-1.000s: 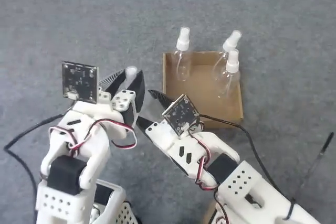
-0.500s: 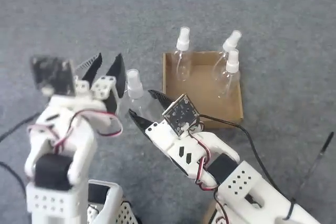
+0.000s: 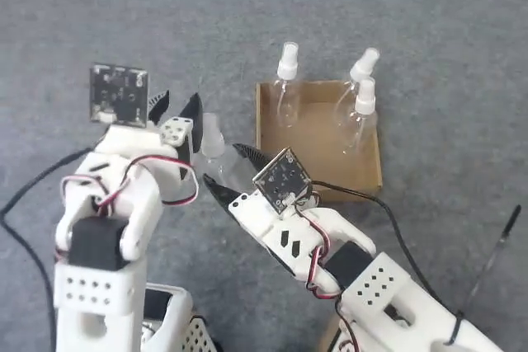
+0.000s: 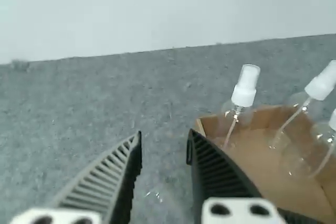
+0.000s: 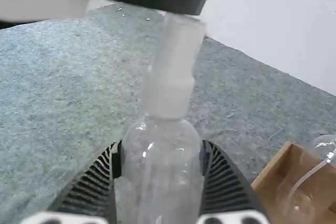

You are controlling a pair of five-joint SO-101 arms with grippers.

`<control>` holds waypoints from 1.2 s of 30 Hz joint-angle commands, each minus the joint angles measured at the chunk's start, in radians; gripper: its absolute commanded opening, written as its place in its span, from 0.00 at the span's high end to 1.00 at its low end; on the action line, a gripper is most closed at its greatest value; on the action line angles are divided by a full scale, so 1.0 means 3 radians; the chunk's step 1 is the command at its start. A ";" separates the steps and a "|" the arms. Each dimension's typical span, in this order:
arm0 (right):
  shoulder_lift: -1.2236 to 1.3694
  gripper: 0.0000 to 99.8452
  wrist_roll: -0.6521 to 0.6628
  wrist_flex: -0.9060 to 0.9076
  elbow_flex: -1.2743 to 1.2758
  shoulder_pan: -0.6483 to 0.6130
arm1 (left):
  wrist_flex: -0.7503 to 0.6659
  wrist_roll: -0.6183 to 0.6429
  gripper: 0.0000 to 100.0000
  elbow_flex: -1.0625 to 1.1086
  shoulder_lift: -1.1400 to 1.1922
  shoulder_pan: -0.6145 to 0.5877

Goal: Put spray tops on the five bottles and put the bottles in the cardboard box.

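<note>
Nearest, the right pincer (image 3: 230,172) pinches the body of a clear plastic bottle (image 3: 224,162) and holds it upright just left of the box. The bottle's white spray top (image 3: 211,131) is on its neck.

Just beyond and to the left, the left pincer (image 3: 176,106) hangs spread, beside the top but not gripping it. A second ago it was part open around that top. It then swung out left, and has now come partway back. The top therefore looks fitted, and this bottle seems ready to go into the box.

Farther right on the grey felt-covered desk (image 3: 429,55) lies a shallow brown cardboard box (image 3: 318,191). It holds three clear bottles (image 3: 360,121), each already wearing a white sprayer.
</note>
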 commanded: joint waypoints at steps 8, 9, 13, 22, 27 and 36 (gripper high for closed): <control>-0.0146 0.99 -0.0041 -0.0069 -0.0066 0.0258 | -0.0041 -0.0153 0.87 0.0396 -0.0629 -0.0015; -0.0146 0.99 -0.0041 -0.0069 -0.0066 0.0258 | -0.0041 -0.0153 0.87 0.0345 -0.0650 -0.0020; -0.0146 0.99 -0.0036 -0.0064 -0.0072 0.0279 | 0.0128 -0.0143 0.87 0.0130 -0.0655 -0.0128; -0.0100 0.99 -0.0041 0.0453 -0.0875 0.0591 | -0.0153 -0.0143 0.87 0.1061 -0.1008 -0.0082; 0.0120 0.99 -0.0041 0.0463 -0.1187 0.0596 | -0.0307 -0.0159 0.83 0.1752 -0.1877 0.0215; 0.0939 0.99 -0.0205 0.0504 -0.1821 0.0504 | -0.0148 -0.0138 0.71 0.1982 -0.2460 0.0414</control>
